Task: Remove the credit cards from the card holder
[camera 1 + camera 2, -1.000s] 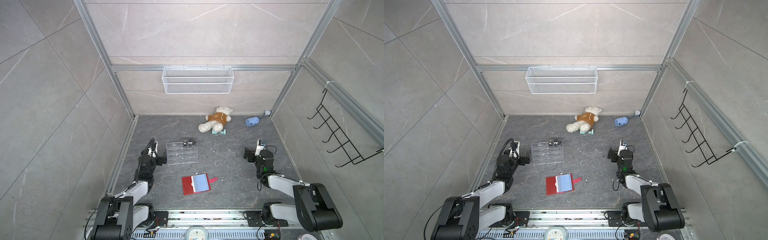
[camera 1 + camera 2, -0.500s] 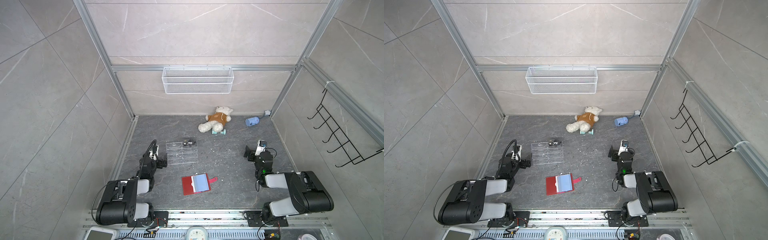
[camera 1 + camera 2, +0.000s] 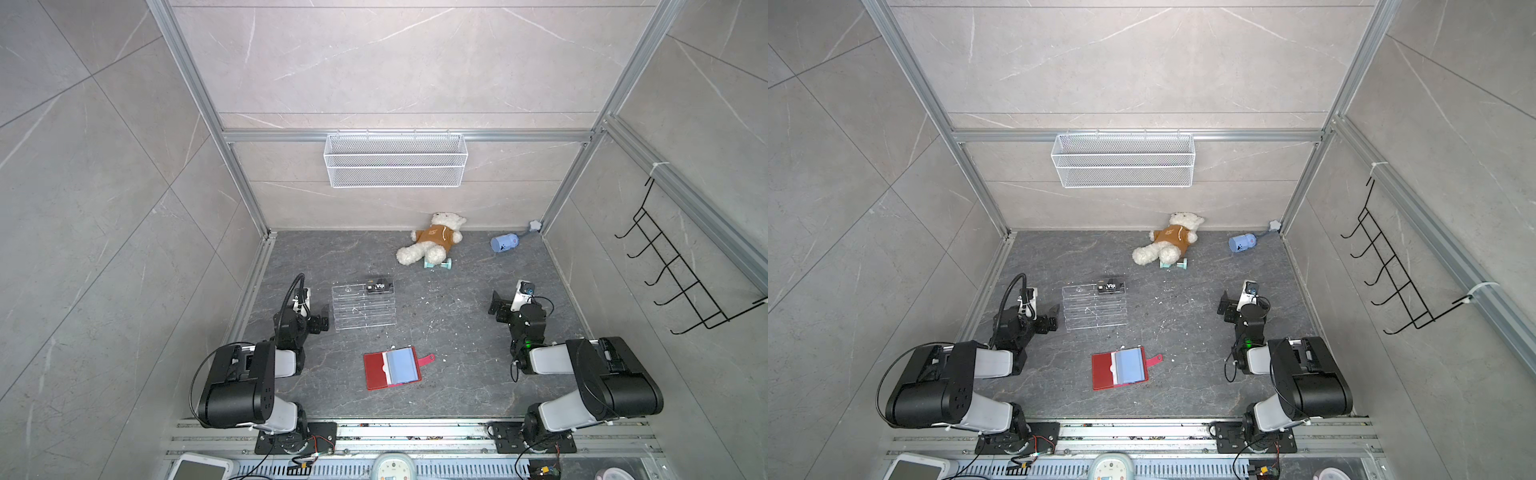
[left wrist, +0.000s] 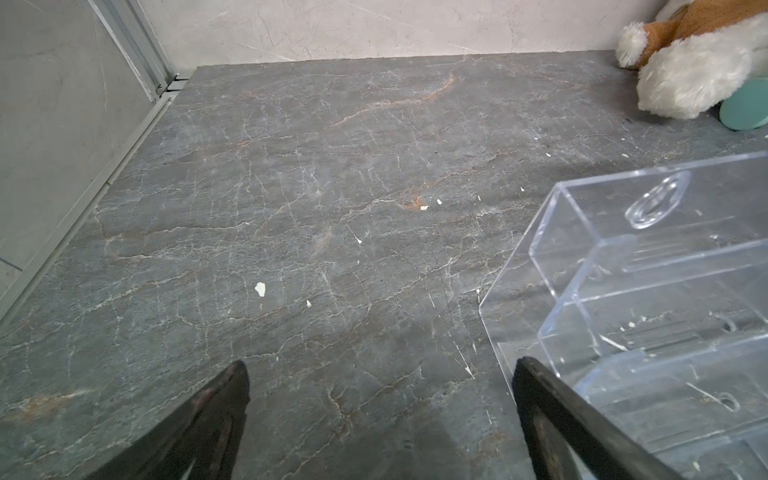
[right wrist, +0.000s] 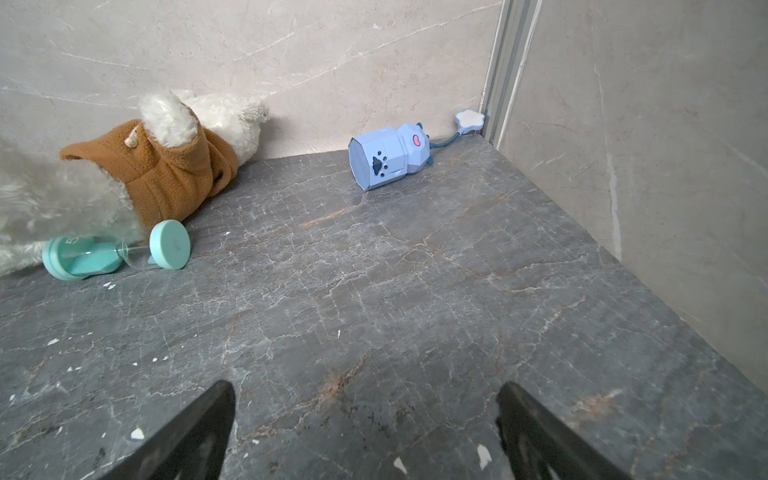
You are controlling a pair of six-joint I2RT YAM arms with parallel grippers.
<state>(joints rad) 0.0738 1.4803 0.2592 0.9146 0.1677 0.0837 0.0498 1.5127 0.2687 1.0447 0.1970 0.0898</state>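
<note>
Over the last second only the arms have changed. Both have folded their near links up toward the camera, at the lower left and lower right of both top views, while the wrists have barely shifted.

The left end effector (image 3: 323, 319) sits left of centre, just beside the clear acrylic tiered rack (image 3: 363, 309), with its jaws spread wide and nothing between them. The right end effector (image 3: 498, 306) sits right of centre over bare tabletop (image 3: 449, 332), also released and empty.

Nothing on the tabletop has moved. The red card holder (image 3: 390, 368) lies open and flat at lower centre, pale blue sleeves up and snap tab pointing right, well apart from both end effectors. The dark credit cards (image 3: 379, 286), the top one lettered "Vip", rest on the rack's upper right corner, away from the holder.

The sleeves are too small to tell whether any card remains inside. My reading is that no grasp is in hand, and this arm motion alone moves the task neither forward nor back.
</note>
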